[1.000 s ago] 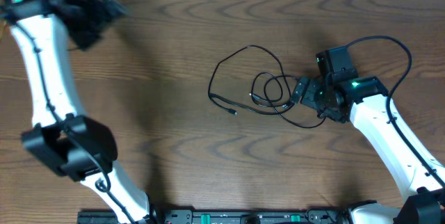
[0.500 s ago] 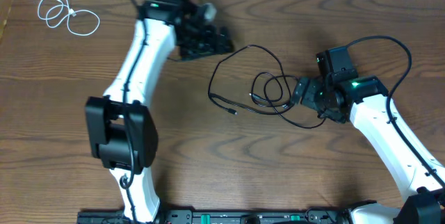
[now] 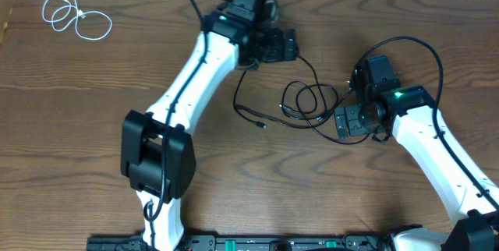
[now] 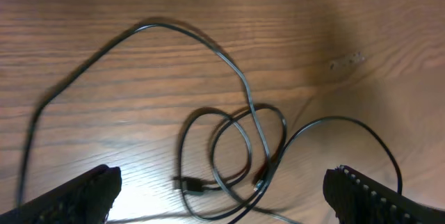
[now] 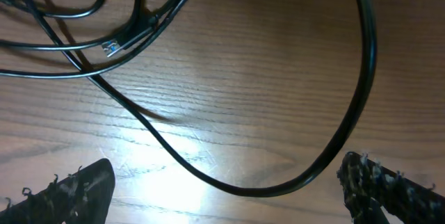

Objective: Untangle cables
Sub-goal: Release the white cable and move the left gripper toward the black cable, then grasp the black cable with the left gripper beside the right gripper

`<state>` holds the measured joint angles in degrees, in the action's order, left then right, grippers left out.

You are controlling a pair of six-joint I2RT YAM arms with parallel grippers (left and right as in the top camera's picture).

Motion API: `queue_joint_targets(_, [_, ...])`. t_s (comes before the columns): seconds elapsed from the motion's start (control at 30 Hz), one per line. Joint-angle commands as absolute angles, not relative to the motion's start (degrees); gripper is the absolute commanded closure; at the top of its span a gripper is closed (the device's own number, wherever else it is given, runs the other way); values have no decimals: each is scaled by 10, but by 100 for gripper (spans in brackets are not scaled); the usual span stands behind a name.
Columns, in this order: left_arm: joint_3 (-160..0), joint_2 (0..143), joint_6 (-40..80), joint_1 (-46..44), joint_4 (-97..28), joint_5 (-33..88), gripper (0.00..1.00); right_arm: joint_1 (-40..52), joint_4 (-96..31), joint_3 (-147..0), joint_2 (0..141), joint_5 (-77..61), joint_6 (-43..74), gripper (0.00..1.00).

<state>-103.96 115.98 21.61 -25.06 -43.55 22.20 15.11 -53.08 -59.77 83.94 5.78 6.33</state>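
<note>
While the white cable (image 3: 76,17) lies loosely coiled by itself in the far left corner of the worktop (image 3: 93,142), well apart from everything else, the two black cables (image 3: 302,101) lie tangled together near the middle, between the two arms. Several small overlapping rings make up the knot, and from it a large loop (image 3: 248,73) runs out to the left and far side, ending in a small end plug (image 3: 261,125) on the bare wood. The left pincer (image 3: 290,46) hangs over the far edge of that large loop with its jaws spread wide and nothing between them. Its wrist camera shows the rings (image 4: 233,144) and a dark connector (image 4: 188,182) lying flat on the wood between its two fingers (image 4: 76,196). The right pincer (image 3: 351,122) sits just right of the tangle, likewise spread and holding nothing. In its wrist view a black strand (image 5: 348,120) curves across the wood ahead of the fingers (image 5: 393,189), and a metal-tipped plug (image 5: 111,46) lies among crossing strands at the upper left.
</note>
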Motion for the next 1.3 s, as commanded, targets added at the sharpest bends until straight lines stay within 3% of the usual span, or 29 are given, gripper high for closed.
queue_joint_targets(0.0, [-1041, 1159, 309, -272, -434, 121, 2, 151, -522, -595, 836, 40, 56, 1])
queue_joint_targets(0.27, [-1041, 1207, 400, -297, -404, 77, 2, 151, -468, -595, 836, -209, 213, 1])
queue_joint_targets(0.43, [-1041, 1249, 409, -307, -381, 79, 3, 142, -467, -598, 827, -307, 180, 1])
queue_joint_targets(0.9, [-1041, 1308, 464, -349, -251, 79, 3, 94, -475, -603, 629, -334, 171, 1])
queue_joint_targets(1.27, [-1041, 1332, 446, -363, -252, 77, 3, 94, -503, -603, 603, -269, 171, 1])
